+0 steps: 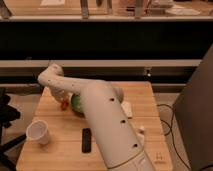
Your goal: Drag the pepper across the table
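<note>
The pepper (64, 104) is a small red-orange item on the light wooden table (60, 135), left of centre near the far edge. My white arm reaches from the lower middle of the view to the far left of the table. My gripper (62, 96) is at the arm's end, pointing down right above and against the pepper. A round green object (77, 103) lies just right of the pepper, partly hidden by the arm.
A white cup (39, 132) stands at the table's front left. A black remote-like bar (86, 140) lies in front of the arm. A white flat item (127, 109) lies to the right. A dark counter wall runs behind the table.
</note>
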Robot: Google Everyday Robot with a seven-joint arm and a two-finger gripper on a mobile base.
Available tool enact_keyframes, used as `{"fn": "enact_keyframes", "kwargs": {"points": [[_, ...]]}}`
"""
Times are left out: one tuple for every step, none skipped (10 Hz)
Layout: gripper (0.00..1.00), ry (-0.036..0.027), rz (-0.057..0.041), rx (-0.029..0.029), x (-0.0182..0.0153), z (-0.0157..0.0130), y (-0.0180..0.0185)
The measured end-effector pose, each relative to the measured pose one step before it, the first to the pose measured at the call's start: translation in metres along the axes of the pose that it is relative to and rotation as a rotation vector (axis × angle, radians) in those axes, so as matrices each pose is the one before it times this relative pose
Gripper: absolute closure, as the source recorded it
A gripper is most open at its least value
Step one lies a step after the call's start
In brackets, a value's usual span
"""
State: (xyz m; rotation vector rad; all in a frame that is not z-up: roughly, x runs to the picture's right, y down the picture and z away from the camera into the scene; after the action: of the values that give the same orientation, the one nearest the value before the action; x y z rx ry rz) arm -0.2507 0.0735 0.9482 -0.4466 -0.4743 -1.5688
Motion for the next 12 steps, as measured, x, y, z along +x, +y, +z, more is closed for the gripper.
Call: {"fn": "enact_keyframes", "kwargs": {"points": [[1.0,0.00476,-0.00365,-0.00503,0.00015,-0.00032,0.0073],[1.0,-0.00255,-0.0063,0.00016,-0.00294,-0.00042,-0.00227],[1.0,0.00117,-0.0036,-0.00001,-0.00166,-0.00069,-0.0038],[1.0,0.0006,0.00231,-0.00227,-0.00073,0.00017,0.00169],[1.0,0.00103,0.00523,-0.00106,0.00004,-0.00036,0.00441],[1.0,-0.00015,0.00422,0.00459,-0.00073,-0.00053,0.0037],[1.0,-0.00035,0.00135,0.01,-0.00258,-0.00111,0.00681],[1.0,-0.00028,0.0057,-0.00441,0.00013,-0.00031,0.00945],[1.0,0.00506,-0.00376,-0.00539,0.00036,-0.00024,0.004],[1.0,-0.00341,-0.00754,0.00425,-0.0029,-0.00088,-0.00549],[1.0,-0.00245,-0.00512,0.00323,-0.00178,-0.00042,-0.0046],[1.0,-0.00184,-0.00236,0.00049,-0.00106,-0.00082,0.00221]]}}
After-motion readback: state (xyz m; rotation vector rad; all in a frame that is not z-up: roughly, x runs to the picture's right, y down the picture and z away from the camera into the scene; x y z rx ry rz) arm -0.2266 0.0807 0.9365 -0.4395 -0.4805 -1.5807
